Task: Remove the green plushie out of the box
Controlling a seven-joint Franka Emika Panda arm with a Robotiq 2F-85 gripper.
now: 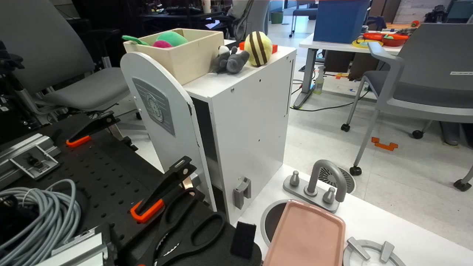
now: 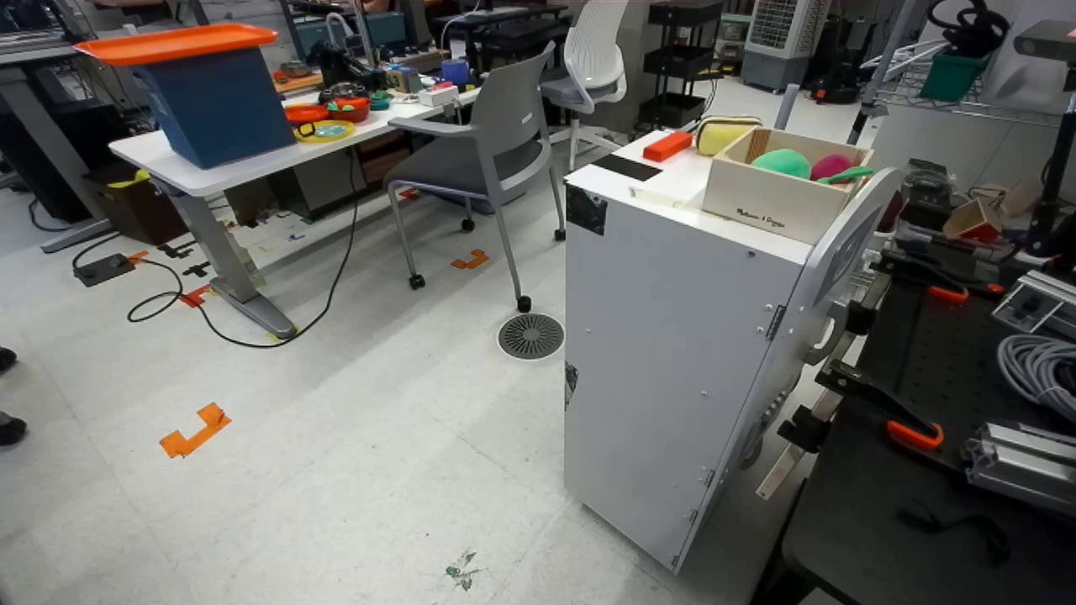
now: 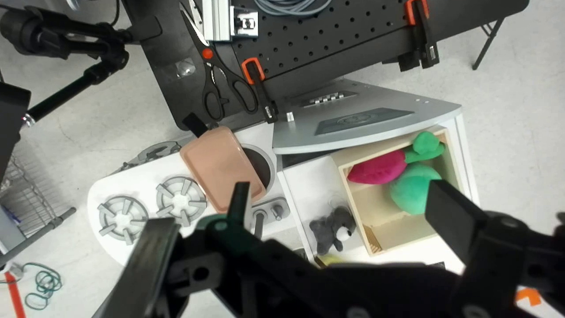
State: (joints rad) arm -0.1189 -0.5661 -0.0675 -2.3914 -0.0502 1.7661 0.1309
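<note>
Gripper (image 3: 300, 207): nearest in the wrist view; jaws spread wide, nothing held between them; absent from both exterior views.

Finger (image 3: 457, 216) at right of the wrist view: overlaps an edge of the green plush (image 3: 412, 190) along the line of sight; judged no contact, as neither exterior view shows a finger there.

Green plush: inside the box (image 3: 357, 212); roundish, no clear long axis. From the middle of the gap between the jaws it lies toward the upper right of the wrist view, and deeper.

Coming move: judged to turn on that offset; this lone gripper must probably shift to the upper right, centre over the toy, then descend with jaws straddling it. Removal appears not yet begun.

Pink plush (image 3: 379, 170): in the same box, seemingly touching the green plush, on its side toward the panel (image 3: 423, 112); likely to be dragged along if a finger strays there.

Box: pale wood, open-topped; its wooden floor shows on the side away from the panel, where a finger may find room.

Cabinet (image 1: 255, 111): white, bearing the box on its top.

Grey plush (image 3: 324, 236): outside, just beside the box wall.

Bee plush (image 1: 258, 48): on the cabinet in an exterior view, past the grey plush.

Tray (image 3: 225, 168): lower down, partly over the sink (image 3: 259, 163).

Bin (image 2: 223, 109): blue, farthest of those named, on a desk (image 2: 155, 164) well apart.
</note>
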